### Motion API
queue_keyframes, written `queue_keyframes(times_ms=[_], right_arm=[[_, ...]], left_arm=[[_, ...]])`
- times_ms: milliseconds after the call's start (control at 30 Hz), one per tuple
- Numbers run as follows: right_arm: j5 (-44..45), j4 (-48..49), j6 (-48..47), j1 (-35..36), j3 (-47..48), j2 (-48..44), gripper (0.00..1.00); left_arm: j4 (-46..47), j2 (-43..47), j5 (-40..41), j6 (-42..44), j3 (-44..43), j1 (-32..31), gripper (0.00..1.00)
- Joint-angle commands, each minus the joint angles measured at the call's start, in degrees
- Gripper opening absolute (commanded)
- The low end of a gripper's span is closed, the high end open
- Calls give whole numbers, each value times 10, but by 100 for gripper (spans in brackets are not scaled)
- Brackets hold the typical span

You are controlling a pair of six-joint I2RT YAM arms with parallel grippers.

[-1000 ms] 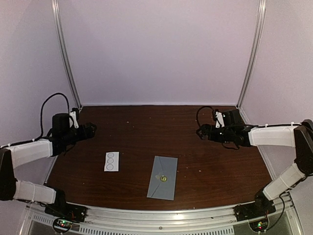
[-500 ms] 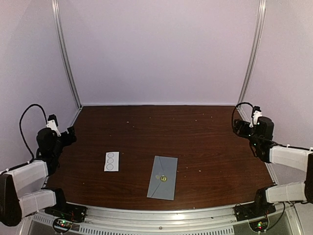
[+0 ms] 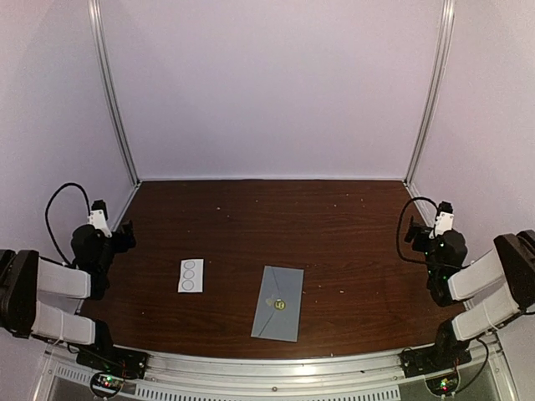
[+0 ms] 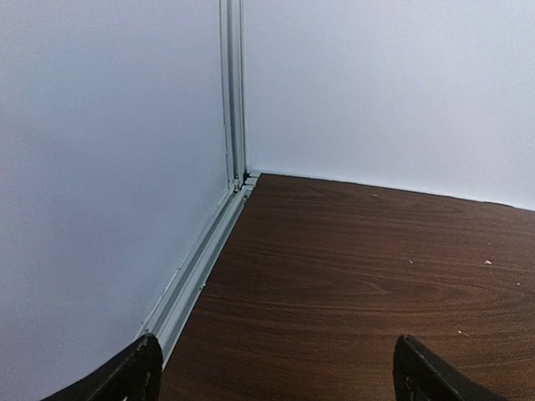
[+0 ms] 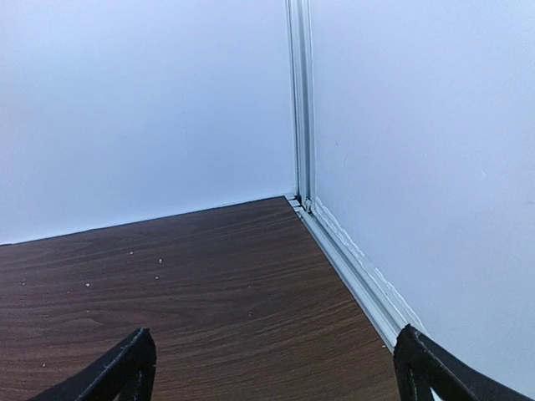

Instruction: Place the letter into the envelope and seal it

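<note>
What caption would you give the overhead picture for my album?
Left gripper and right gripper open at the table edges; the envelope and a sticker strip lie apart between them.

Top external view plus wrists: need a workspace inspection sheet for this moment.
surface: dark wood table, pale specks scattered on it
job's things: envelope lies flat near front centre, flap down, small yellowish spot on the flap; separate letter: nothing seen
clutter: white sticker strip with three circles, left of the envelope, apart from it
grippers: left gripper and right gripper at the table's side edges, jaws open, nothing between them
cables: left wrist cable and right wrist cable, black loops, well away from the envelope
surroundings: plain white walls, metal corner posts
</note>
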State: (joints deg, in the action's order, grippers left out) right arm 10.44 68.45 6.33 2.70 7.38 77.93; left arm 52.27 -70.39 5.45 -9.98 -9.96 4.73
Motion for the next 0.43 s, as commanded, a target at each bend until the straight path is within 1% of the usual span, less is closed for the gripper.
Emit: queue_keyframes(times_ms=[0, 200, 400], right_arm=[[23, 147, -23, -4, -15, 28, 100], [27, 165, -20, -4, -13, 52, 100], [22, 168, -21, -4, -12, 57, 100]], left_arm=[[65, -19, 21, 5, -8, 2, 98], [63, -21, 10, 9, -11, 2, 98], [72, -14, 7, 10, -2, 2, 98]])
